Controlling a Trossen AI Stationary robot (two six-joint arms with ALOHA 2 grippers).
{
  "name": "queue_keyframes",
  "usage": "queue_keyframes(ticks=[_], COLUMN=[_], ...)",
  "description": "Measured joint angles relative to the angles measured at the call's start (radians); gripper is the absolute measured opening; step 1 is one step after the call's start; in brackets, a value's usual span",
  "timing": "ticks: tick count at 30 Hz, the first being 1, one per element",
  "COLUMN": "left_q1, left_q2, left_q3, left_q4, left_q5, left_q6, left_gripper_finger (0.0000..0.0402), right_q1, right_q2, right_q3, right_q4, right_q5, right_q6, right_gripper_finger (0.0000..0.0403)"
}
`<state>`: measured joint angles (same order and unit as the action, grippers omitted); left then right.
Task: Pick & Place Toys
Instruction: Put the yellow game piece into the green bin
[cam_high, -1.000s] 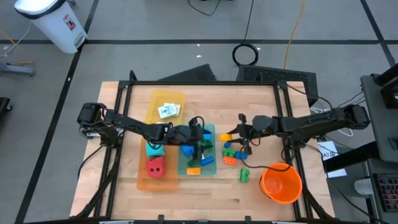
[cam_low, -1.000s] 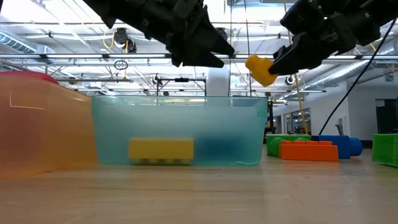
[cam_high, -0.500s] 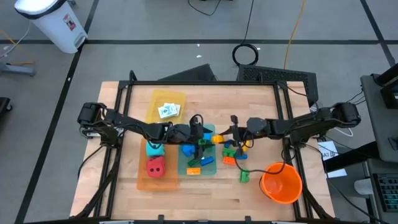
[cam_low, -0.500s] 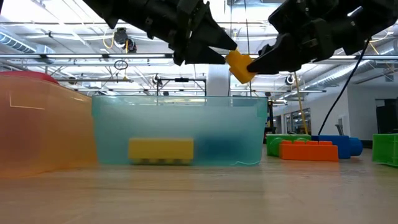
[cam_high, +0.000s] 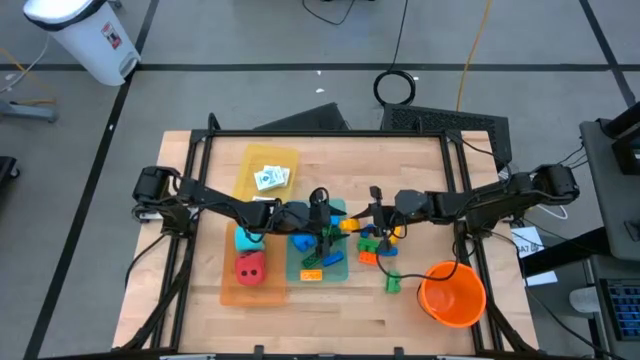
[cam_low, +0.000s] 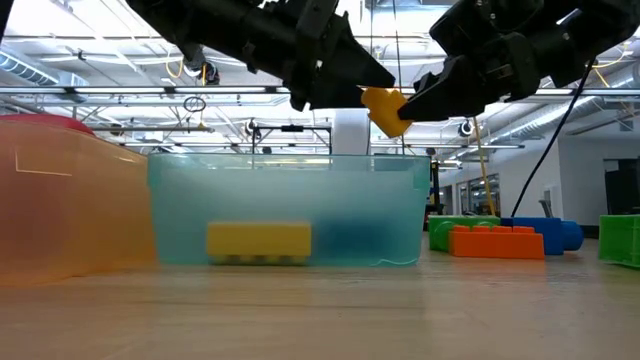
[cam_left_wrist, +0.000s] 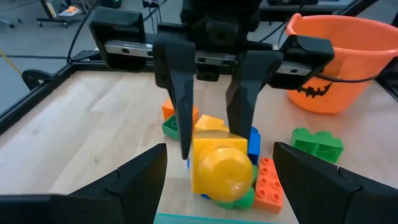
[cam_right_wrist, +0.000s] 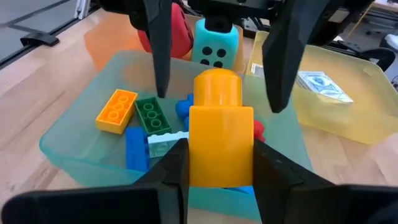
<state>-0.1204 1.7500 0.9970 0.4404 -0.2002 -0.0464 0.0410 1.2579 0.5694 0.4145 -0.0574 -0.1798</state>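
Since a second ago: right gripper (cam_high: 352, 222) shifted leftward with yellow brick (cam_low: 385, 108) to right rim of teal tray (cam_low: 290, 170); left arm base joint shifted slightly. Right fingers clamped on yellow brick, held above tray edge, clear of table. Left gripper (cam_high: 322, 214) hovering over tray, fingers (cam_left_wrist: 143, 177) spread, holding nothing, facing right gripper closely. Bricks inside tray; more bricks (cam_high: 375, 248) on table right of tray. Dice (cam_high: 250, 255) in orange tray.
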Motion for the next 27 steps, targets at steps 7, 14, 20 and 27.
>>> queue_keyframes(ticks=[7,14,20,27], left_q1=[0.0,0.004,0.009,0.011], left_q2=[0.0,0.001,0.001,-0.069], left_q3=[0.0,0.0,0.0,0.001], left_q4=[-0.014,-0.006,0.013,-0.02], left_q5=[0.016,0.013,0.028,0.048], left_q6=[-0.012,-0.014,-0.018,-0.046], left_gripper_finger=[0.0263,0.0133,0.0112,0.0112], right_q1=[0.0,0.0,0.0,0.001], right_q2=[0.0,0.0,-0.001,-0.059], right_q3=[0.0,0.0,0.0,0.0], right_q4=[0.0,-0.004,-0.004,-0.063], right_q5=[0.002,0.006,0.004,0.1], right_q6=[-0.008,-0.003,0.008,0.09], right_gripper_finger=[0.0096,0.0096,0.0114,0.0173])
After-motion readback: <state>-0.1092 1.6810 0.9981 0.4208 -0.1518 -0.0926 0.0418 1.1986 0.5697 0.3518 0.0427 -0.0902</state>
